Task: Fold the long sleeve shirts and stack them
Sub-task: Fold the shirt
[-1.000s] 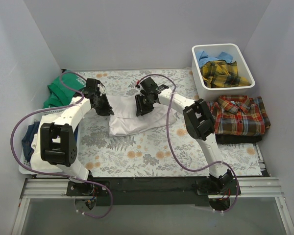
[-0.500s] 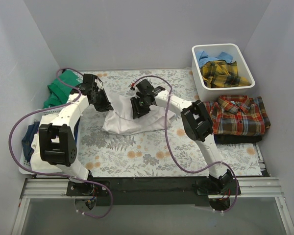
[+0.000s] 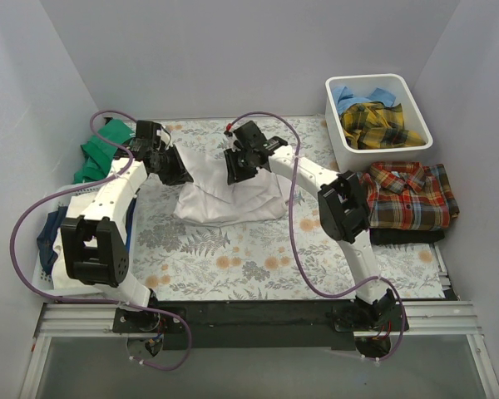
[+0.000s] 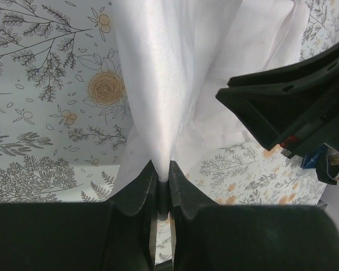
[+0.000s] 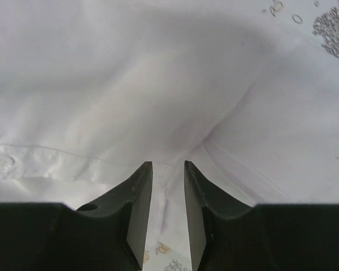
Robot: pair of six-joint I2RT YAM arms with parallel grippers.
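The large white shirt [image 3: 229, 198] lies bunched in the middle of the floral cover, its far edge lifted. My left gripper [image 3: 180, 175] is shut on its left far edge; in the left wrist view the jaws [image 4: 163, 171] pinch a hanging white fold [image 4: 175, 73]. My right gripper [image 3: 232, 173] is open above the shirt; in the right wrist view the fingers [image 5: 168, 167] stand narrowly apart with white cloth [image 5: 158, 84] between them. The red-orange-navy plaid shirt [image 3: 408, 195] lies folded at the right. The yellow-dark plaid shirt [image 3: 381, 125] and the light blue shirt [image 3: 353, 95] lie in the white bin [image 3: 336, 131].
A dark folded item [image 3: 406, 236] lies under the red plaid shirt. A green garment [image 3: 97, 155] lies at the far left. A basket [image 3: 43, 287] with navy and white cloth stands at the left edge. The right arm's body [image 4: 294, 113] shows in the left wrist view.
Both grippers have moved toward the back of the table, the left one drawing the white shirt's far edge up and back. The shirt now hangs more bunched beneath them.
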